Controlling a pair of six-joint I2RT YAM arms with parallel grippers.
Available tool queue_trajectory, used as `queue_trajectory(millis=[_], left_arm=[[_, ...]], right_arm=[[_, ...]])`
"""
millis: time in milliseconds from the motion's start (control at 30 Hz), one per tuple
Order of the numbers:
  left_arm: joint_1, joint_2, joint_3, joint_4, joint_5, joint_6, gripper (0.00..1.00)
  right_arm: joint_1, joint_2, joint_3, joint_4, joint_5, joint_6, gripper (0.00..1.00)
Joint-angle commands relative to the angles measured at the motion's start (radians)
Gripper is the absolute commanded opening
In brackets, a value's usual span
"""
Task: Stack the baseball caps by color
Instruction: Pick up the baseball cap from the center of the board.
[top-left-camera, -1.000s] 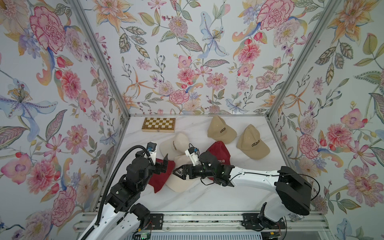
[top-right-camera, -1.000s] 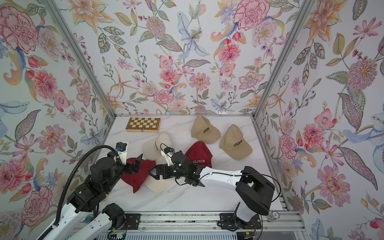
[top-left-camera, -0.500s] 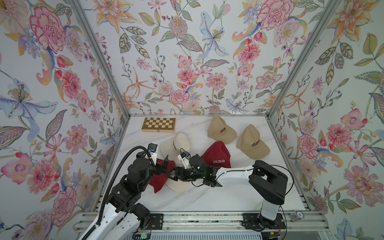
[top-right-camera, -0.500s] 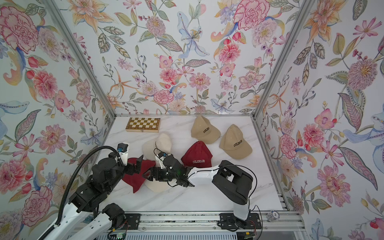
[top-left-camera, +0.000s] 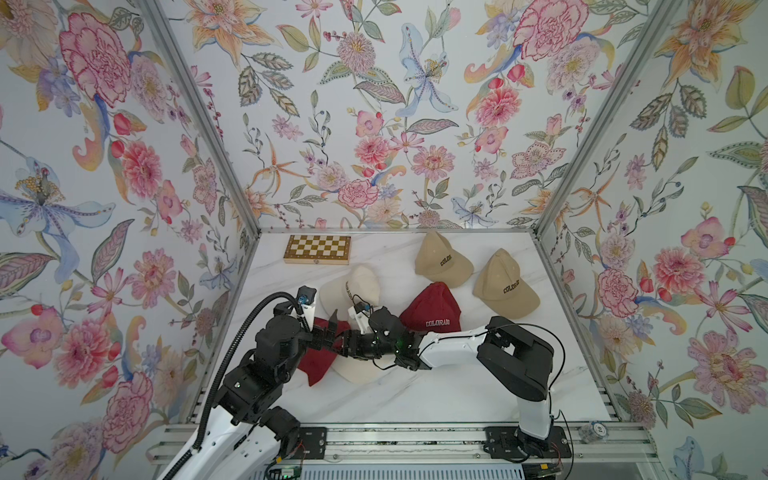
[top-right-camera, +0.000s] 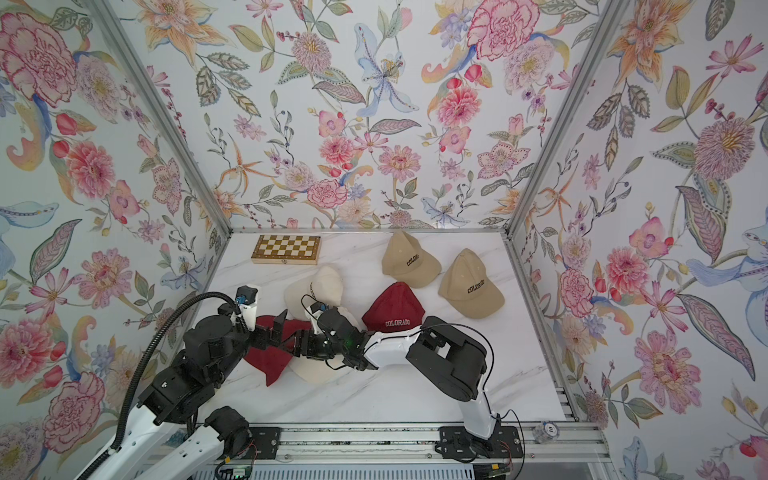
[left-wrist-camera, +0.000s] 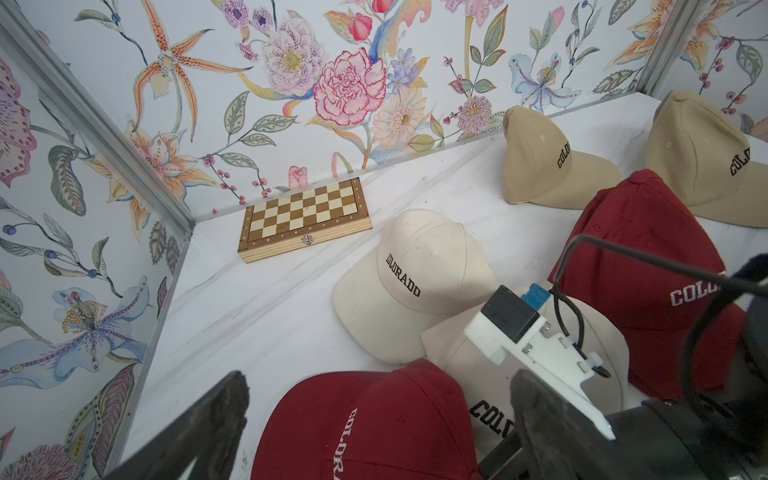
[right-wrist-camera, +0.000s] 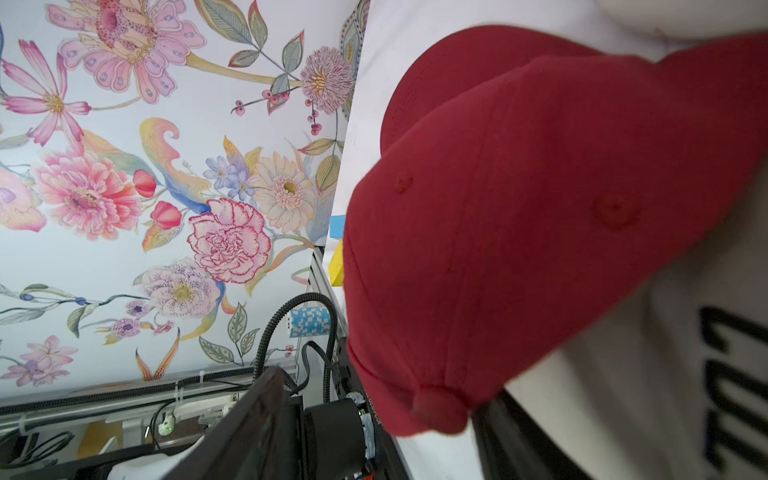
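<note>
Baseball caps (top-left-camera: 432, 307) show two tan (top-left-camera: 442, 259), two cream (top-left-camera: 361, 282), two dark red (top-left-camera: 316, 365).

This looks like a robot test cell in a lab. The flowered walls (top-left-camera: 374, 124) are flat panels fixed in bare aluminium posts (top-left-camera: 202, 116), and they close three sides of a white marble-look table (top-left-camera: 415, 399). The left arm (top-left-camera: 257, 386) and the right arm (top-left-camera: 515, 357) are mounted on a metal rail (top-left-camera: 395, 440) at the open front edge. A black cable hose (top-left-camera: 241, 321) runs along the left one.
</note>
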Motion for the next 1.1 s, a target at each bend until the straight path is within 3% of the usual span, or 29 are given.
queue_trajectory(millis=[0, 167, 467, 633, 833, 1067], left_arm=[[0.0, 0.005, -0.011, 0.031, 0.013, 0.022, 1.0], [0.001, 0.012, -0.015, 0.038, 0.017, 0.026, 1.0], [0.003, 0.018, -0.006, 0.039, 0.011, 0.038, 1.0], [0.006, 0.036, 0.02, 0.048, -0.002, 0.065, 1.0], [0.009, 0.075, 0.1, 0.075, -0.041, 0.136, 0.99], [0.018, 0.111, 0.203, 0.111, -0.077, 0.243, 1.0]], right_arm=[[-0.011, 0.03, 0.036, 0.001, 0.027, -0.009, 0.63], [-0.019, 0.03, 0.06, -0.049, 0.054, -0.054, 0.52], [-0.061, -0.012, 0.155, -0.227, 0.043, -0.242, 0.0], [-0.104, -0.03, 0.26, -0.34, -0.081, -0.378, 0.0], [-0.179, 0.005, 0.455, -0.466, -0.386, -0.495, 0.0], [-0.243, 0.042, 0.708, -0.793, -0.592, -0.674, 0.0]])
